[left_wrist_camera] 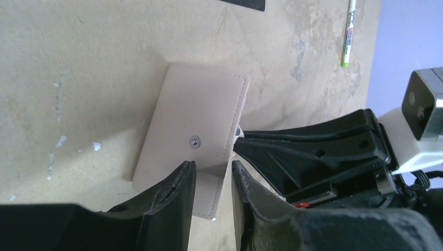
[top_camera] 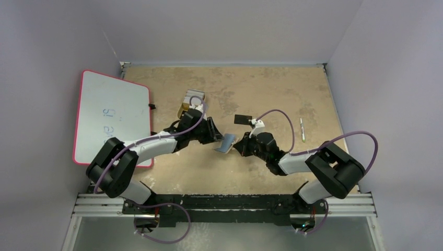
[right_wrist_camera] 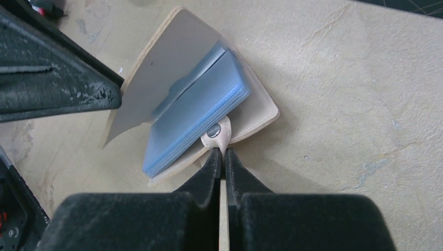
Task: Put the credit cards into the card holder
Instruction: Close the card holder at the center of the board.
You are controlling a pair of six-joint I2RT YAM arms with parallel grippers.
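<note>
1. Two pincers meet at the card holder [left_wrist_camera: 193, 117], mid-surface [top_camera: 282, 89]. My left pincer [left_wrist_camera: 213, 166] is part open around one tan cover. My right pincer [right_wrist_camera: 222, 151] is pinched shut on the snap tab.
2. Around it: a black card [top_camera: 243, 119] lies flat just beyond my right wrist, a pen [top_camera: 301, 129] lies further right, and a pink-framed whiteboard [top_camera: 112, 117] lies far left. A small yellow tray [top_camera: 182, 111] sits behind my left arm, partly hidden by cable.
3. The holder's outside is smooth, stitched beige with a metal rivet. The surface is mottled, scuffed tan.
4. The right wrist view shows the stacked blue-grey pockets fanned open. The left wrist view shows just the closed-looking back, with my right pincer crowding its edge.
</note>
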